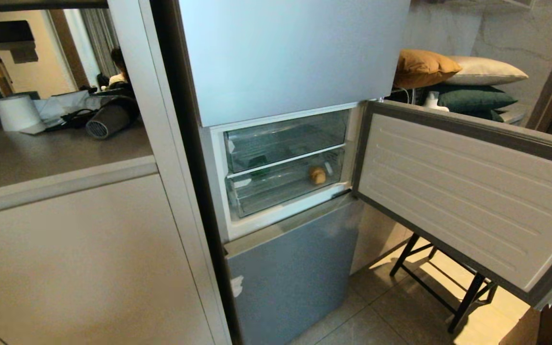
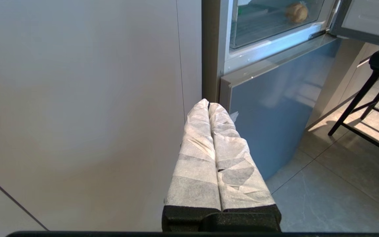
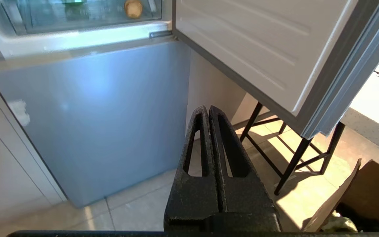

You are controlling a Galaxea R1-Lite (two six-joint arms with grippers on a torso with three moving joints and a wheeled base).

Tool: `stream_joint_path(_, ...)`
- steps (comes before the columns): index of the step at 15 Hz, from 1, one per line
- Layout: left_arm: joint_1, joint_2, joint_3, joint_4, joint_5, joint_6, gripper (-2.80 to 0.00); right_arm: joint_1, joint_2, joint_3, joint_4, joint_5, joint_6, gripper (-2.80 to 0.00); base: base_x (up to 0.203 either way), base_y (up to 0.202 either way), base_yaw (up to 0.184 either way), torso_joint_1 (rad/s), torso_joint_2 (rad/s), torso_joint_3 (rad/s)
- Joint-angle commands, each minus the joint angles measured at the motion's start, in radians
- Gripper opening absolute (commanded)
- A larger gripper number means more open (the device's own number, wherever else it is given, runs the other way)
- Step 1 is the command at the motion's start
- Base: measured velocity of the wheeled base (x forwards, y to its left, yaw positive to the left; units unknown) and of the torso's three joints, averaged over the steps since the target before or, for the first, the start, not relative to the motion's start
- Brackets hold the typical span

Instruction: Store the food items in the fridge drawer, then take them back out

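Both foods sit shut inside the fridge [image 1: 295, 57]: the potato [image 1: 317, 175] lies in the lower drawer [image 1: 285, 184] toward its right end, and the pepper [image 1: 258, 162] shows dimly green behind the clear fronts. The door [image 1: 467, 191] stands wide open, so the next step looks like pulling that drawer out squarely by its front lip. The left tool [image 2: 208, 104] and right tool [image 3: 208, 109] hang low before the lower fridge panel, each pressed together and empty.
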Motion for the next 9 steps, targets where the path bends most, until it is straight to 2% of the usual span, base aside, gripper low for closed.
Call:
stream_joint_path(1,0.000,0.001,0.011,-0.001,0.000,0.000,-2.80,0.000,0.000,0.000,-0.001,0.001,-0.011,-2.80,0.000,0.000,0.000,-0.141,0.34,0.199)
stream_joint_path(9,0.000,0.001,0.011,-0.001,0.000,0.000,-2.80,0.000,0.000,0.000,0.000,0.038,-0.047,-2.80,0.000,0.000,0.000,-0.152,0.40,0.248)
